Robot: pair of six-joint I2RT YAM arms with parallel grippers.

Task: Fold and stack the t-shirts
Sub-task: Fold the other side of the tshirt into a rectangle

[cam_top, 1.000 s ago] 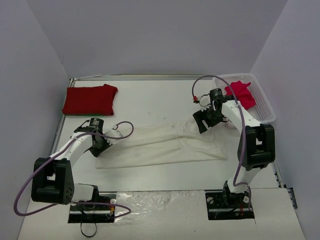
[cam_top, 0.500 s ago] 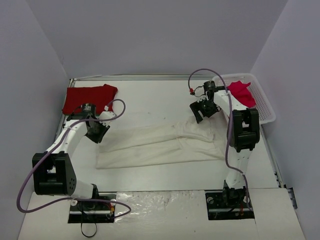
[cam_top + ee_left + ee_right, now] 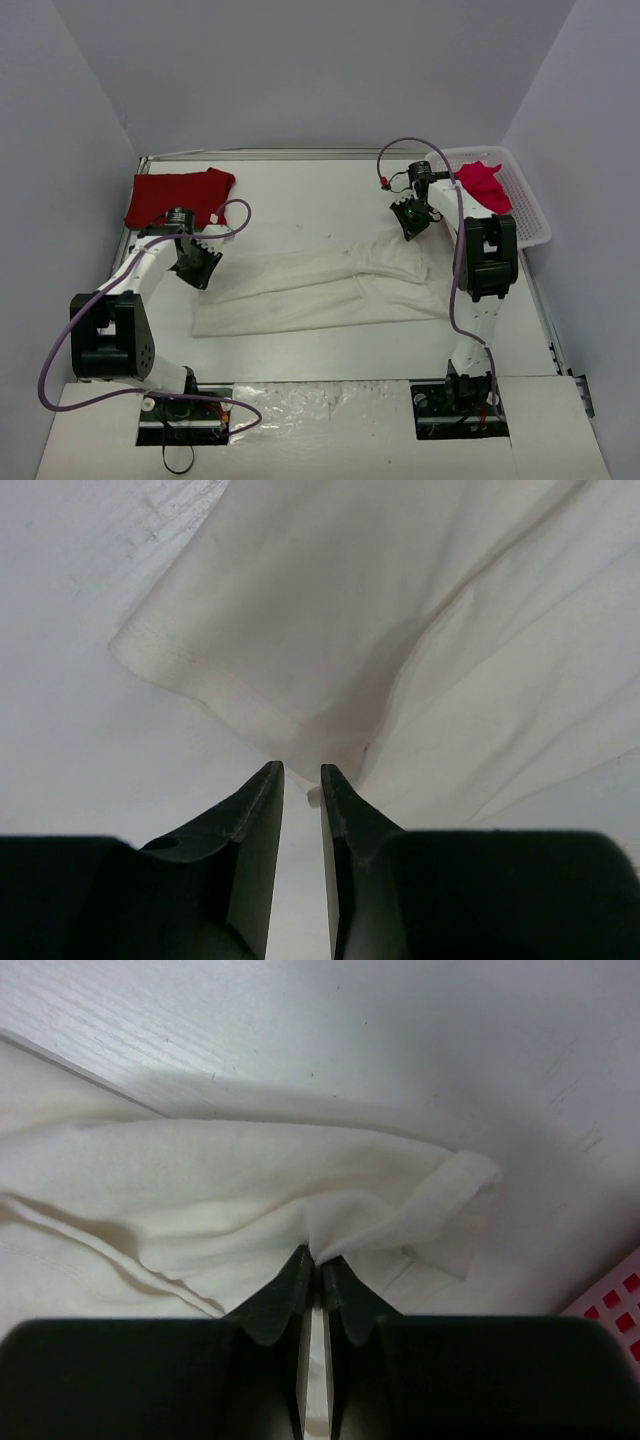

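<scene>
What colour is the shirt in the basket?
Pinkish-red. The shirt in the basket shows best in the top view.

cream-white t-shirt (image 3: 320, 290), red t-shirt (image 3: 178, 200), pinkish-red t-shirt (image 3: 482, 187), white lattice basket (image 3: 528, 210)

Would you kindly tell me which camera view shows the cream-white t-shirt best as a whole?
The top external view: it alone frames the whole cream-white t-shirt. The left wrist view shows only one end lying below the left gripper; the right wrist view shows only folds pinched in the right gripper.
</scene>
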